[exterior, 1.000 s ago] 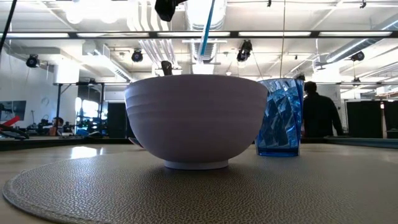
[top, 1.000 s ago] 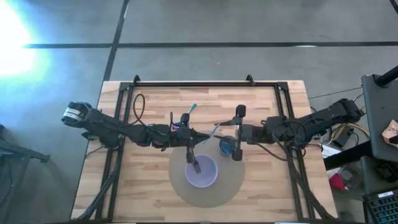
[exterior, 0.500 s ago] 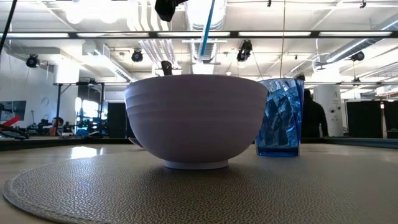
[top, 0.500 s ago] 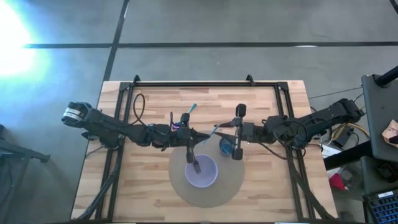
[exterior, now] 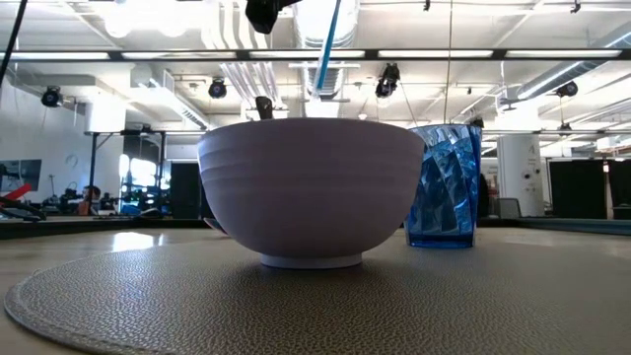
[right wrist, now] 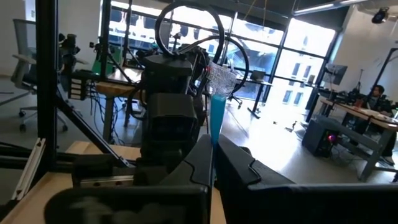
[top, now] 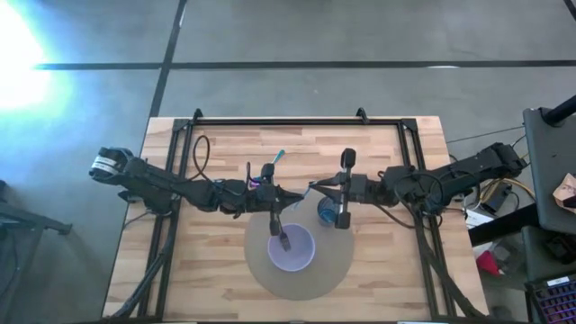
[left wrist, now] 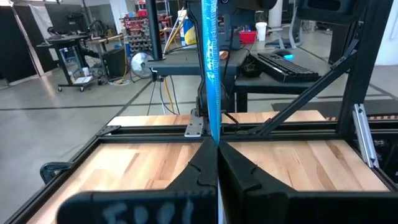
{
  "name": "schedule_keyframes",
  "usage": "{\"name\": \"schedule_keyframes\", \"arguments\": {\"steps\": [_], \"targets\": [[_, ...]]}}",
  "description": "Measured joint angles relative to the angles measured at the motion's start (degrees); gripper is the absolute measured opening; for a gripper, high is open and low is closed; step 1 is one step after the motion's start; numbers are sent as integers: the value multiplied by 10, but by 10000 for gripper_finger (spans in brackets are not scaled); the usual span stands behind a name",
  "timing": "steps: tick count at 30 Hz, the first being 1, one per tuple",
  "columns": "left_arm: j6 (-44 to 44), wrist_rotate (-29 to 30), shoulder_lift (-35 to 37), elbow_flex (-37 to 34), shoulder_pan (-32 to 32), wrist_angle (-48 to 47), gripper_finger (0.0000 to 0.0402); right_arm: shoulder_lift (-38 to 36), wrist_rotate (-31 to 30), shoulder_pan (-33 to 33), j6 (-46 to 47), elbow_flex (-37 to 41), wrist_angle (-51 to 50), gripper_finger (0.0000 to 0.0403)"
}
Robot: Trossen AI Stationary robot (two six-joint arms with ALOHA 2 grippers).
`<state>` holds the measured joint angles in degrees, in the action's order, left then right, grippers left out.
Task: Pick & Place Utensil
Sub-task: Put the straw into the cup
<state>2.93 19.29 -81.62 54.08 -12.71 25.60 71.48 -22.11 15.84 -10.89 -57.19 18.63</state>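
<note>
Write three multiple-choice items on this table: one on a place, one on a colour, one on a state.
1. The pale purple round bowl stands:
A. on the round grey textured mat
B. on bare wood
C. inside the tumbler

2. The faceted see-through tumbler beside the bowl is:
A. red
B. blue
C. green

3. The right claw is:
A. wide open
B. shut on nothing
C. shut on a thin blue utensil

Key:
1 A, the bowl rests on the mat.
2 B, the tumbler is blue.
3 C, the right claw pinches the utensil between closed fingers.
</note>
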Motion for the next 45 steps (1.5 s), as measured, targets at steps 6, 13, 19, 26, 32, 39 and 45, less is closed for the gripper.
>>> {"name": "schedule_keyframes", "arguments": {"steps": [6,13,19,26,32,39,45], "targets": [[0,0,0,0,0,0,0,-4,-1,0,0,0,-7,8],[2,0,0,0,0,-3,11,-9,-3,0,-1,0,-18,8],[3,0,0,0,0,-8,75,-10,-5,0,-1,0,-19,8],[3,0,7,0,0,-11,157,-24,-6,0,-7,0,-22,8],[3,2,45,2,0,-53,177,-71,-6,0,-9,0,-66,8],[-5,10,91,2,0,-112,175,-150,-6,0,16,0,-157,8],[-18,61,137,2,0,-185,175,-217,-5,-2,78,0,-218,8]]}}
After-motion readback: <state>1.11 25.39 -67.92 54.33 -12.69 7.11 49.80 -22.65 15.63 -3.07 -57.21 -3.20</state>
